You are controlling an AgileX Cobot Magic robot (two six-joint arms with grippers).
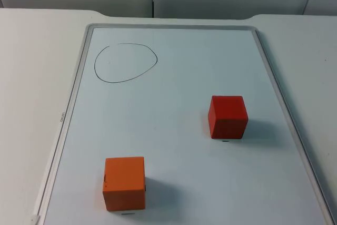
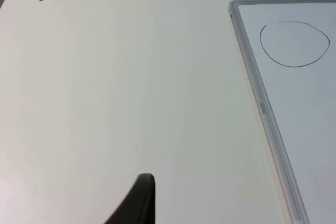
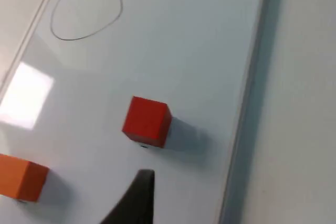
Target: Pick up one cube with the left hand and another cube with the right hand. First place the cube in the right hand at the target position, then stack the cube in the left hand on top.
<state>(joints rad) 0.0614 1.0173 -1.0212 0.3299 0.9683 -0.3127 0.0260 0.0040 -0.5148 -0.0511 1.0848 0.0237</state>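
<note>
On the white worktop point(image 1: 31, 77) lies a framed whiteboard point(image 1: 174, 72) with a hand-drawn circle point(image 1: 126, 62) near its far left corner, and two cubes stand apart on it: a red cube point(image 1: 227, 117) toward the right side and an orange cube point(image 1: 124, 183) nearer the front left. From the left wrist, the left pincer point(image 2: 137, 203) hangs over bare worktop beside the board's frame, while the right pincer point(image 3: 135, 199) hangs above the board, still well away from the red cube. Whether either pincer is open or closed cannot be told.

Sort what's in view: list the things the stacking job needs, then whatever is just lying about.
Job:
red cube
orange cube
drawn circle, the likely target
left tool, over the bare table
right tool, still well away from the red cube

Lying about:
whiteboard, under the cubes
table
</note>
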